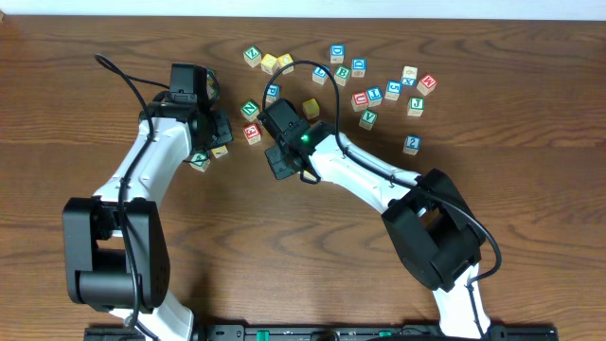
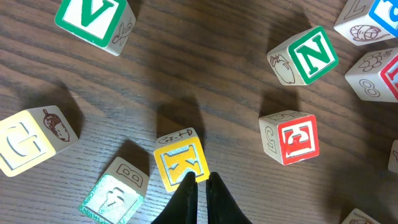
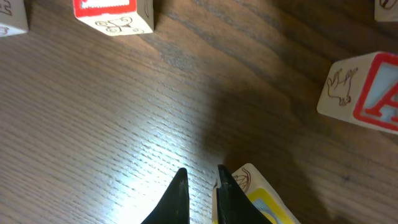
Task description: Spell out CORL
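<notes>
Small wooden letter cubes lie scattered on the brown table [image 1: 114,38]; overhead some of their letters can be read. My left gripper [image 2: 200,177] is shut and empty, its tips at the near edge of a yellow-faced cube [image 2: 180,162]; overhead the left gripper [image 1: 216,142] is just above that cube [image 1: 220,150]. My right gripper [image 3: 200,171] has its jaws almost together with only bare wood between them. A yellow-faced cube [image 3: 261,202] rests against the outside of its right finger. Overhead, the right gripper [image 1: 294,112] sits left of this cube [image 1: 311,107].
Around the left gripper lie a green V cube [image 2: 93,18], a green N cube [image 2: 308,56], a red-faced cube [image 2: 292,137], a pale G cube [image 2: 31,140] and a green glittery cube [image 2: 115,196]. A red A cube [image 3: 367,93] lies right of the right gripper. More cubes [image 1: 379,90] cluster at the back.
</notes>
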Tool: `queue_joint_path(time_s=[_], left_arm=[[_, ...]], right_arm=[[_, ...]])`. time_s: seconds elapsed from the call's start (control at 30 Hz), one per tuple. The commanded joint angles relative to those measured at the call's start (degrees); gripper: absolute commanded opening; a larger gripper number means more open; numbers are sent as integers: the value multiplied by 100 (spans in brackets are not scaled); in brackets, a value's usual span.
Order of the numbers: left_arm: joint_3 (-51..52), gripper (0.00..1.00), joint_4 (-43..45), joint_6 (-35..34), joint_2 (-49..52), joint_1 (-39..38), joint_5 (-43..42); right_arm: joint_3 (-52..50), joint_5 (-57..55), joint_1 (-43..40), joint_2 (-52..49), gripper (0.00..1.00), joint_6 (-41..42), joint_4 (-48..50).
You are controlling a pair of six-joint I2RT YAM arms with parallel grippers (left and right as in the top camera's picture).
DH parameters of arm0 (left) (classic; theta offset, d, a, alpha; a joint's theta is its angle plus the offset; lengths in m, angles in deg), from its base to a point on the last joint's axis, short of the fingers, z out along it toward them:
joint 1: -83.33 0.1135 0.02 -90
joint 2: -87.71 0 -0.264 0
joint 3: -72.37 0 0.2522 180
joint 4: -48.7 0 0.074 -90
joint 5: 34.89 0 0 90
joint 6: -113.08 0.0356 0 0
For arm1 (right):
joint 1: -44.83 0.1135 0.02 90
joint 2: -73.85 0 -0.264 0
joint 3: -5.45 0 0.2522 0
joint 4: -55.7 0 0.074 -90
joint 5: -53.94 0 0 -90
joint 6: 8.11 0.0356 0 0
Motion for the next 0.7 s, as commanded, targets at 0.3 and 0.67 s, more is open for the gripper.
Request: queue_joint_path(time_s=[0.3, 0.67], left_arm=[[-103, 8, -26, 94, 52, 24, 72], [-103, 8, -70, 96, 52, 24, 72]], right_arm=[[63, -33, 35, -24, 11, 98, -413], [225, 105, -214, 774, 10, 50, -848]])
